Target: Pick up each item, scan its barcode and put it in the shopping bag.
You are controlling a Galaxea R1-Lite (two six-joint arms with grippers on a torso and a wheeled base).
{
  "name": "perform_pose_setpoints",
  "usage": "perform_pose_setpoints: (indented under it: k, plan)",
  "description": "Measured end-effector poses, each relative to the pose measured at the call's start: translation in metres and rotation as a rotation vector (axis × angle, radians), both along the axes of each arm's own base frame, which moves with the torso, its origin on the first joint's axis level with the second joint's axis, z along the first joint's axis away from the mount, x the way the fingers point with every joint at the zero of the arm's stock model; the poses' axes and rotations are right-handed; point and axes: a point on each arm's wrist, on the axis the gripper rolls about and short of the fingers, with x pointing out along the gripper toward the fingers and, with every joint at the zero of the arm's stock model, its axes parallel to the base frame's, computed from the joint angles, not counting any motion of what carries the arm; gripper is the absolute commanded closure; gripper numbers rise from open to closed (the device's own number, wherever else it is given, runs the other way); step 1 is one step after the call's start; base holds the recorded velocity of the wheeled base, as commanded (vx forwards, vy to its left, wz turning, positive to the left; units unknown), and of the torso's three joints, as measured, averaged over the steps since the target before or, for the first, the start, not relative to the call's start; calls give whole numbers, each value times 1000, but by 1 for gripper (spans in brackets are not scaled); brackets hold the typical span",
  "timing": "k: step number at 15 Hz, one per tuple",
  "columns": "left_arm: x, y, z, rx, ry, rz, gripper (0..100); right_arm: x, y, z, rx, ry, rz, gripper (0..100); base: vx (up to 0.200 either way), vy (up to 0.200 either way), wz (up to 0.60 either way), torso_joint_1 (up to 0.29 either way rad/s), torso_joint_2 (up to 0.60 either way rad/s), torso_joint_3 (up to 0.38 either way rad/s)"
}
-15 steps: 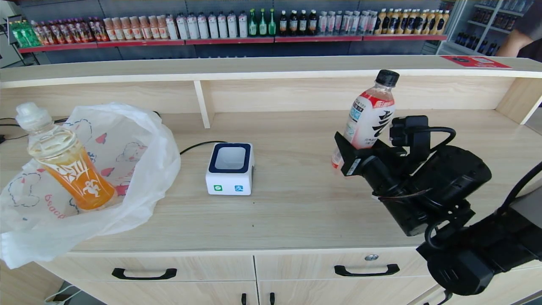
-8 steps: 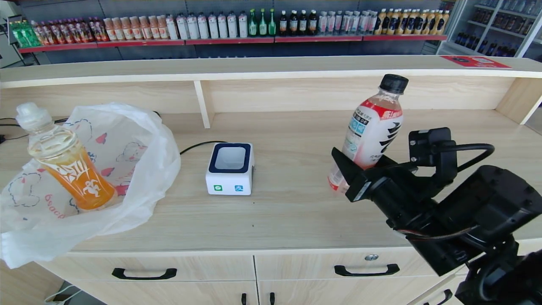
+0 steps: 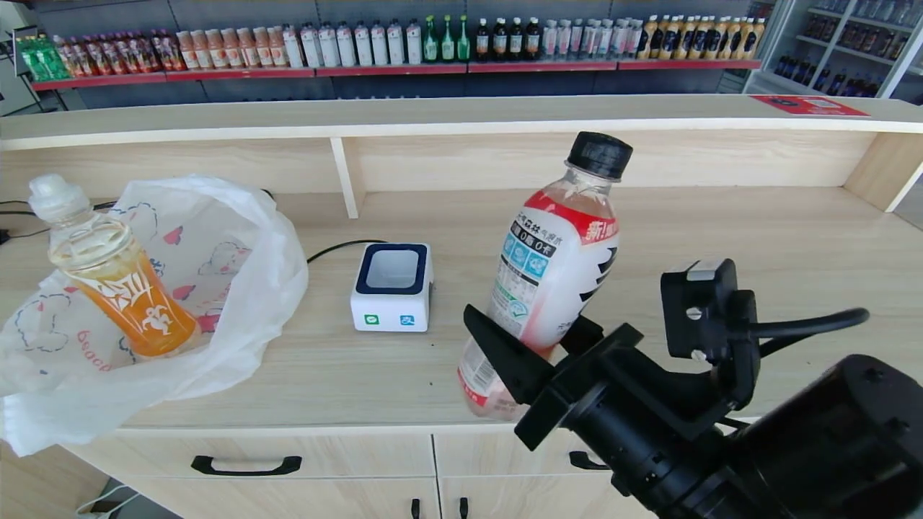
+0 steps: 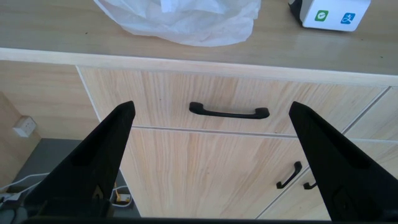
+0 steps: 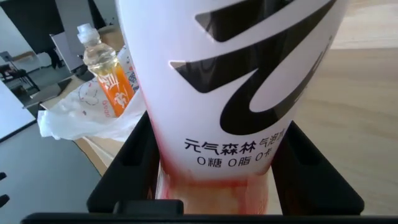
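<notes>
A pink drink bottle [image 3: 551,267] with a black cap and white label is held upright, slightly tilted, above the counter's front edge, right of the scanner. My right gripper [image 3: 544,360] is shut on its lower body; up close the bottle [image 5: 230,93] sits between the black fingers [image 5: 134,162]. The white and blue barcode scanner [image 3: 391,286] rests mid-counter. At the left, an orange drink bottle [image 3: 108,270] leans inside the white plastic shopping bag [image 3: 238,274]. My left gripper [image 4: 211,165] hangs open below the counter, facing the drawer fronts.
The wooden counter [image 3: 721,231] has a raised back ledge and a divider. A black cable [image 3: 339,249] runs from the scanner toward the bag. Drawer handles [image 4: 229,112] sit below the counter edge. Shelves of bottles [image 3: 433,40] line the back wall.
My right gripper has carried the pink bottle left and toward the counter's front edge, nearer the scanner. The bag, the orange bottle and the scanner have stayed put.
</notes>
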Motion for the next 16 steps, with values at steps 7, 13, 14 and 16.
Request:
perform_pose_setpoints:
  k: [7, 13, 14, 16]
  plan:
    - [0, 0, 0, 0, 0, -1, 0, -23, -3, 36, 211, 14, 112, 100, 0, 0, 0, 0, 0, 0]
    - [0, 0, 0, 0, 0, 0, 0, -51, -2, 56, 311, 23, 231, 100, 0, 0, 0, 0, 0, 0]
    - [0, 0, 0, 0, 0, -1, 0, -56, -4, 57, 317, 29, 245, 100, 0, 0, 0, 0, 0, 0]
    - [0, 0, 0, 0, 0, 0, 0, -62, -14, 54, 311, 44, 254, 100, 0, 0, 0, 0, 0, 0]
